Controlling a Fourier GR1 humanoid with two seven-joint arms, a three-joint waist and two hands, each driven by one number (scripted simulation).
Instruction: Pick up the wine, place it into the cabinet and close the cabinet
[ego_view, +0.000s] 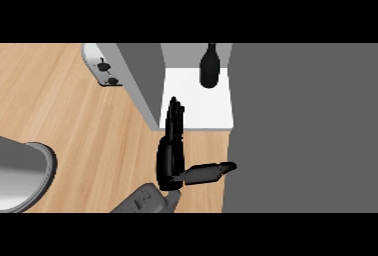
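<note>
Head view, steep down-look. I am seeing only one hand (171, 150); by its place left of centre I am taking it for the left, though the forearm (144, 200) is cut off at the lower edge and I cannot confirm the side from the arm alone. The fingers (174, 117) are lying straight and together, pointing up toward the cabinet, with the thumb (210, 172) sticking out wide to the right. It is holding nothing.

The wine (210, 67) is sitting inside the cabinet on the white shelf (196, 107), at the back, well apart from the fingertips. Its neck is running up to the top of the view, so I cannot make out the cap.

A large grey panel (303, 130) is filling the whole right side; I am reading it as the cabinet door, but its hinge and handle are not showing. A second grey panel (140, 75) is flanking the opening on the left. The fingertips are overlapping the shelf's front edge near that left panel.

Wooden counter (81, 125) is lying open to the left. A grey rounded object (26, 175) is being cropped at the left edge. A small appliance with two dark knobs (103, 70) is standing behind the left panel, partly hidden.
</note>
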